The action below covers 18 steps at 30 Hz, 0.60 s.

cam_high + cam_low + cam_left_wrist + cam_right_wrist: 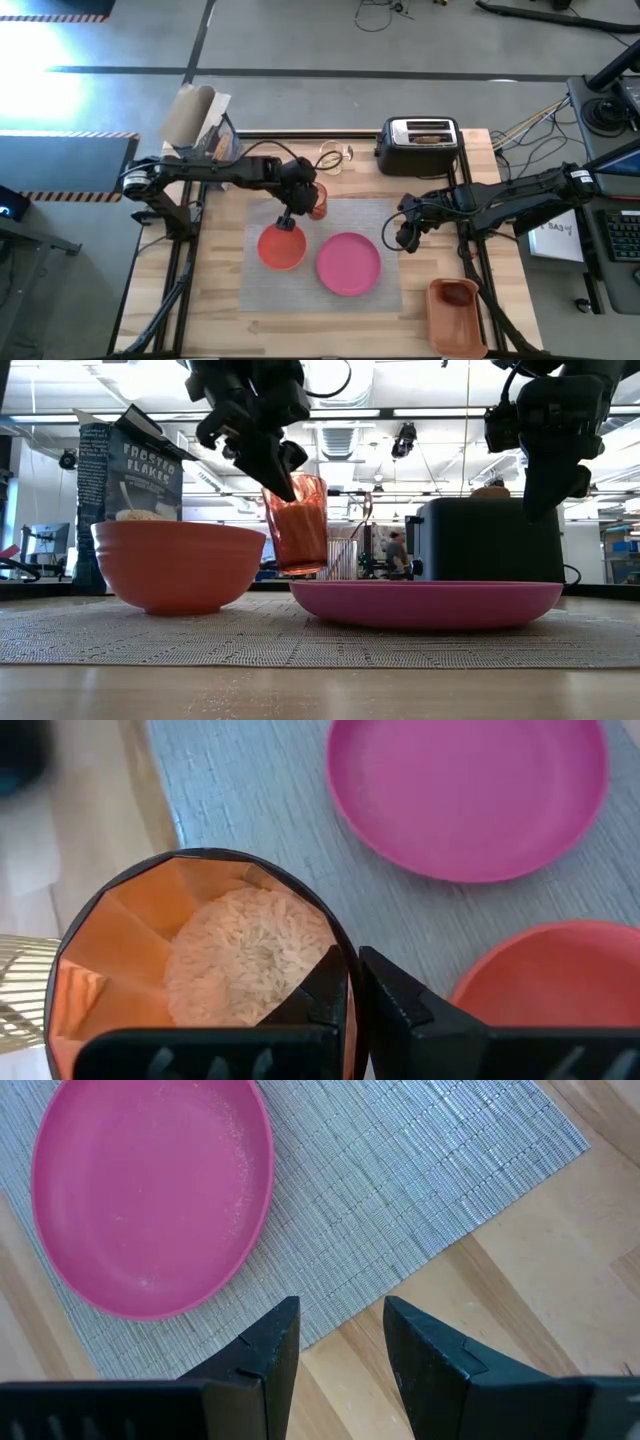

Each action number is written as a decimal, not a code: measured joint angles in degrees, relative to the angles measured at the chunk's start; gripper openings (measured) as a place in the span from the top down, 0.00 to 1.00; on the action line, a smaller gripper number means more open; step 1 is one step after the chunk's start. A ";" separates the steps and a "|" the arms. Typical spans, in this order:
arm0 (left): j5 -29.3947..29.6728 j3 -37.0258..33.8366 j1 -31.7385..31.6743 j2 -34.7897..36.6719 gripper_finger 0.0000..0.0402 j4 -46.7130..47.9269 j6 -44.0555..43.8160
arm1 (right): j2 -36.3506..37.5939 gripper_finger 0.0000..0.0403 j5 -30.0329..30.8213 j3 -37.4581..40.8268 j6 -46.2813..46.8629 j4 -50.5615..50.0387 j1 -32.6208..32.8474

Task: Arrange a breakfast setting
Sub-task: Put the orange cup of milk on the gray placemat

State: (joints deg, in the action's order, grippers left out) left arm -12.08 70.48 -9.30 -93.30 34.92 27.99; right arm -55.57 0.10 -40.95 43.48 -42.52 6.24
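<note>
Left gripper (303,196) clamped on glass (297,523), lifted between bowl (176,563) and toaster (489,539); right gripper (338,1342) apart; box (130,473) reading "Frosted Flakes".

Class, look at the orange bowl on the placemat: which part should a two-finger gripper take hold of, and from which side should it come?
Grip the rim of the bowl from above, one finger inside the wall and one outside. It stands upright and open, and its rounded body looks too wide to span. Take the side away from the plate, clear of the left gripper.
</note>
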 joint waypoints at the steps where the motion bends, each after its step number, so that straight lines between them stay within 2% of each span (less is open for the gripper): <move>1: 0.00 0.00 0.02 0.00 0.99 0.01 -0.04 | 0.00 0.66 0.00 0.00 0.00 0.00 -0.02; 18: -1.03 -0.66 1.66 -0.44 0.99 -0.61 -3.50 | 0.00 0.66 -0.01 0.00 0.00 0.00 -0.01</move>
State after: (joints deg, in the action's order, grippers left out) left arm -13.10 69.82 -7.64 -93.73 34.31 24.49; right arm -55.57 0.09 -40.95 43.48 -42.52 6.23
